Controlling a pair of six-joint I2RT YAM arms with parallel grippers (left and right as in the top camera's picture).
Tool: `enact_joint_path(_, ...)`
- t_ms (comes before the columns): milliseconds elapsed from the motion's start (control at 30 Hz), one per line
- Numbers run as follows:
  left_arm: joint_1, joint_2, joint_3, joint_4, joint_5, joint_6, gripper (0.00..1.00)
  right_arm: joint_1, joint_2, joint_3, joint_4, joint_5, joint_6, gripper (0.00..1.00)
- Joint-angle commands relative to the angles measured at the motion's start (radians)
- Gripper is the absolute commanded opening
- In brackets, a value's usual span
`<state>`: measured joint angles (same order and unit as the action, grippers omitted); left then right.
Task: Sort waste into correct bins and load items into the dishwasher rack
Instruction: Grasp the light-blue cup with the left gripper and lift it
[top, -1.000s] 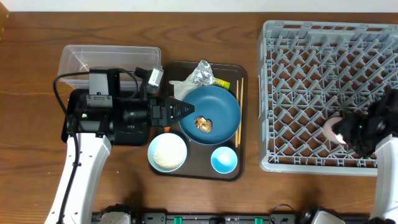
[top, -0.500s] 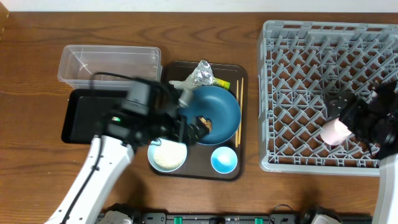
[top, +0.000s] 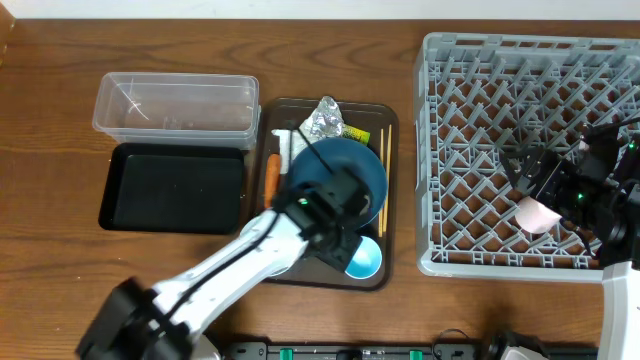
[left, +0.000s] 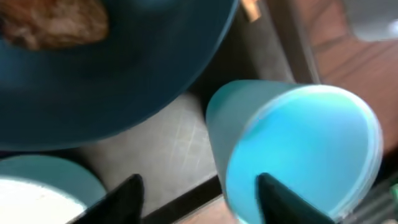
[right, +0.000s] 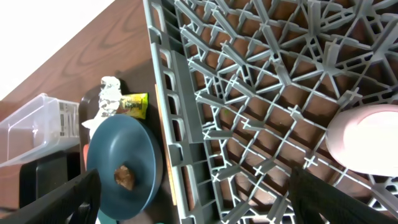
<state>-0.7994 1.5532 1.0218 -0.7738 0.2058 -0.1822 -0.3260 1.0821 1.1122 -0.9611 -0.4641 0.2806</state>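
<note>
My left gripper (left: 200, 194) is open low over the brown serving tray (top: 392, 200). One finger is over the mouth of the light-blue cup (left: 298, 143), which also shows in the overhead view (top: 364, 260). The dark blue bowl (top: 345, 165) holds the brown food scrap (left: 56, 25). The white bowl with rice (left: 31, 186) is beside it. My right gripper (right: 200, 198) is open above the grey dishwasher rack (top: 500, 90). The pink cup (right: 367, 140) lies in the rack, free of the fingers. The foil (top: 325, 120), napkin (top: 285, 142), wrapper (top: 352, 130), carrot (top: 270, 178) and chopsticks (top: 382, 185) lie on the tray.
The clear tub (top: 175, 105) stands at the back left with the black tray (top: 175, 188) in front of it. The rack's near wall (right: 180, 118) stands between my right gripper and the serving tray. My left arm crosses the table front and hides most of the white bowl from above.
My left arm moved from the dark blue bowl to the light-blue cup, and the carrot now shows. My right gripper drew back from the pink cup, which stays in the rack.
</note>
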Motion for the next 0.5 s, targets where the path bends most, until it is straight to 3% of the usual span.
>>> enact_joint_path(0, -0.012, 0.027, 0.017, 0.003, -0.034, -0.007, 0.33, 0.015, 0.0, 0.012, -0.003, -0.015, -0.012, 0.88)
enact_joint_path(167, -0.009, 0.006, 0.03, 0.0, -0.035, -0.006, 0.06, 0.015, 0.0, 0.012, -0.003, -0.015, -0.012, 0.88)
enact_joint_path(333, 0.001, -0.065, 0.087, -0.058, -0.031, -0.005, 0.06, 0.015, 0.0, 0.012, -0.005, -0.015, -0.012, 0.88)
enact_joint_path(467, 0.085, -0.175, 0.16, -0.101, -0.009, -0.004, 0.06, 0.021, 0.0, 0.011, -0.02, -0.024, -0.032, 0.89)
